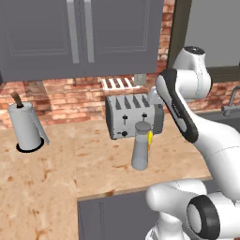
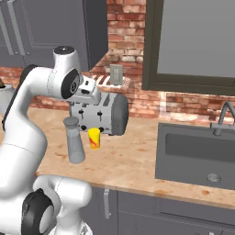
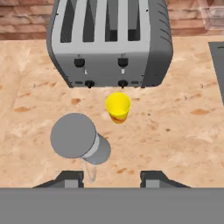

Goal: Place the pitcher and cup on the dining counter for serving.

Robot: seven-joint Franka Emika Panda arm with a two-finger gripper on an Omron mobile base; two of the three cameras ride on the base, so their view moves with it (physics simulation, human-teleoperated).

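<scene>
So you're at the very start: the tall slim grey pitcher with the darker round cap (image 3: 81,139) and the small yellow tumbler with the red-orange patch (image 3: 118,106) both stand on the light wood-grain worktop (image 3: 175,131), right in front of the grey four-slot toaster (image 3: 109,41), cup just beside the pitcher. Your gripper (image 3: 111,179) hovers above them, jaws apart and holding nothing. I'd say pitcher first: shift over its cap, drop down around the neck, then squeeze. Watch the cup, it's close enough to get knocked.
</scene>
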